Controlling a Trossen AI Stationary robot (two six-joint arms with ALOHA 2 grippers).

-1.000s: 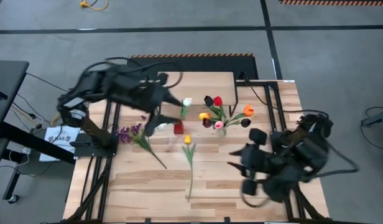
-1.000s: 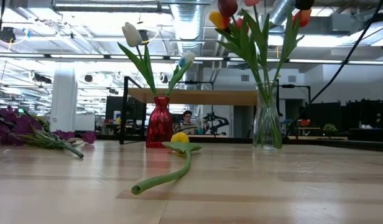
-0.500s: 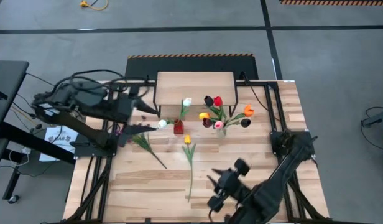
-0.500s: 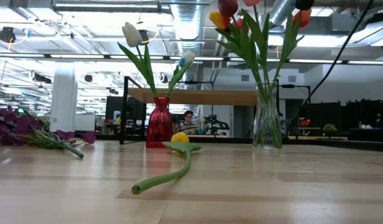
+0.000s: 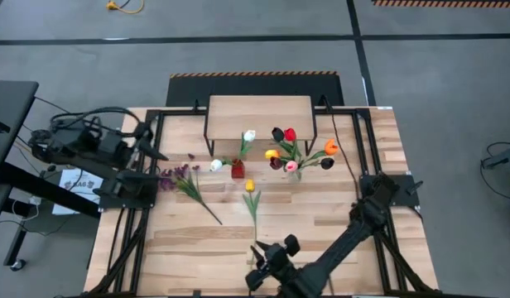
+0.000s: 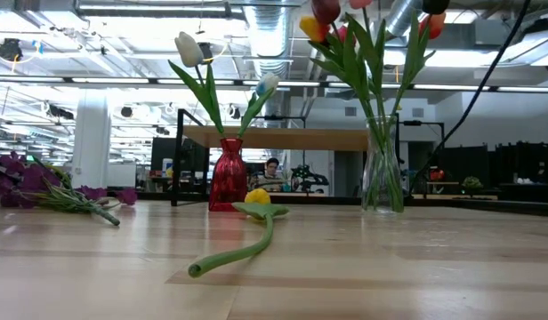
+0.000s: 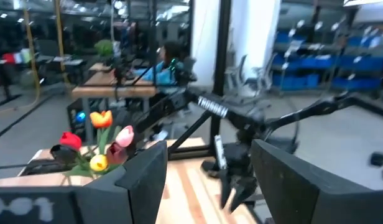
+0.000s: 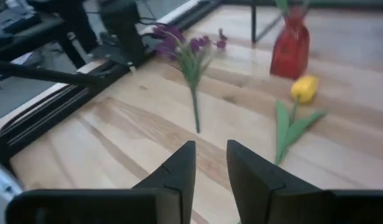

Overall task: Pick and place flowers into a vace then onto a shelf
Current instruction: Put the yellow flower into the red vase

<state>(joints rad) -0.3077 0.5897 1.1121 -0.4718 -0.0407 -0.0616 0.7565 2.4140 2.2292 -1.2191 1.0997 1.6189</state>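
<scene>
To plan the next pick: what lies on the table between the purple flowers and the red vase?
Nothing: in the high view only bare wood separates the purple flowers from the red vase. The low view shows the same empty stretch.

We see tulip bunch point(image 6: 363, 36) in clear vase point(image 6: 382, 173) cropped at low view top. Right gripper point(image 5: 257, 266) blurred; stem end of yellow tulip point(image 5: 252, 217) hidden beneath it.
</scene>
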